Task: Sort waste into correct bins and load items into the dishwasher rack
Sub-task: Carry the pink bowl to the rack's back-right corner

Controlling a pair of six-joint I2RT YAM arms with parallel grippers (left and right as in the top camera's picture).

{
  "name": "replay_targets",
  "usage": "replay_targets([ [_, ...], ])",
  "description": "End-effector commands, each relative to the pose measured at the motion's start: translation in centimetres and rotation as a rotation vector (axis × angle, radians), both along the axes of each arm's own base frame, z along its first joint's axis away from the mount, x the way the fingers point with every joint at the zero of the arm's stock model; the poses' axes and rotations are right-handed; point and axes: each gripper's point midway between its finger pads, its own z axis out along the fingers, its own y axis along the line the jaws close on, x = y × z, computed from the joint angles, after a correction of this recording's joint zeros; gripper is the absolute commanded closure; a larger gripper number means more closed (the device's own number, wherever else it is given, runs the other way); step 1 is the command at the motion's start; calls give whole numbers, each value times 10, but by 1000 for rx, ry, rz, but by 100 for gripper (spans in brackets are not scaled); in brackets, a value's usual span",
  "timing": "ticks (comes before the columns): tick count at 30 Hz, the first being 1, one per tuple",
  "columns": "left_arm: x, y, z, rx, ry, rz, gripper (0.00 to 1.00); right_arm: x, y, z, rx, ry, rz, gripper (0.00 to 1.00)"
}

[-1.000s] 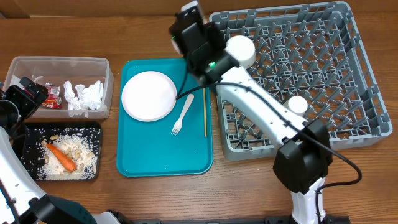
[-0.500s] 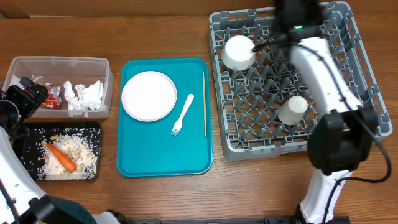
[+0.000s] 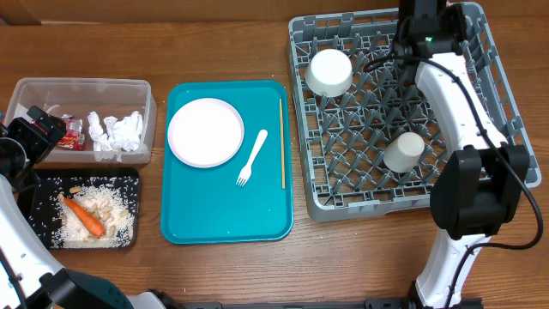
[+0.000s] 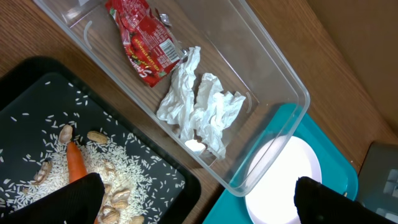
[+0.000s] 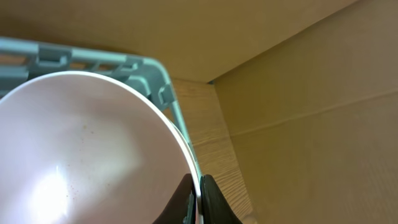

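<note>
At the upper right of the overhead frame, the right gripper [image 5: 198, 186] hangs over the far edge of the large grey plastic dishwasher rack [image 3: 506, 112]. Its jaws are pinched closed on the thin rim of a smooth light pink round bowl [image 5: 81, 155], and the wrist view shows that rim running between the fingertips with the rack's corner just behind. The bowl looks stiff and glossy, so probably slippery. A grip on the rim alone leaves it free to swing about that one contact. Ceramic or plastic I cannot tell, so it is best treated as breakable and lowered gently among the pegs, near the two upturned white cups [image 3: 329, 72]. At the left edge, the left gripper [image 4: 196, 202] hovers empty with its jaws wide apart. It sits over the border between the clear plastic rectangular tub [image 4: 273, 81], which holds the red snack wrapper [image 4: 144, 43] and crumpled white tissue [image 4: 199, 106], and the shallow black rectangular tray [image 4: 37, 87], which holds the orange carrot [image 4: 76, 163] and loose white rice [image 4: 130, 168]. On the teal serving tray [image 3: 227, 215] at centre, the white round plate [image 3: 206, 131] lies flat and is best taken at its raised edge. The white plastic fork [image 3: 253, 157] looks light and suits a pinch across the handle. The thin wooden chopstick [image 3: 282, 142] may roll, so mid-length is the place to grip it.
</note>
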Motion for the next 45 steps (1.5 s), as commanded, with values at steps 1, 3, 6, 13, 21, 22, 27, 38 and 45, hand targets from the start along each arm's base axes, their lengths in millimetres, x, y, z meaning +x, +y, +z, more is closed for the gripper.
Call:
replay_targets([
  [1,2,3,8,16,-14,8,0,-4,-2,-19,-15,29,-14,96],
  [3,2,3,8,17,-13,7,0,-5,-1,-24,-26,36,-15,96],
  [6,2,3,8,16,-13,8,0,-6,2,-31,-61,60,-12,96],
  [13,2,3,8,16,-13,8,0,-7,18,-49,-73,97,25,96],
  [21,2,3,8,16,-14,8,0,-13,51,-64,-103,145,76,96],
  [22,2,3,8,16,-13,8,0,-14,53,-68,-106,154,80,96],
  [27,2,3,8,16,-13,8,0,-22,59,-86,-135,201,81,96],
  [38,2,3,8,16,-13,8,0,-9,54,-36,-356,153,37,96],
  [45,2,3,8,16,-13,8,0,-5,63,-31,-389,174,80,96],
])
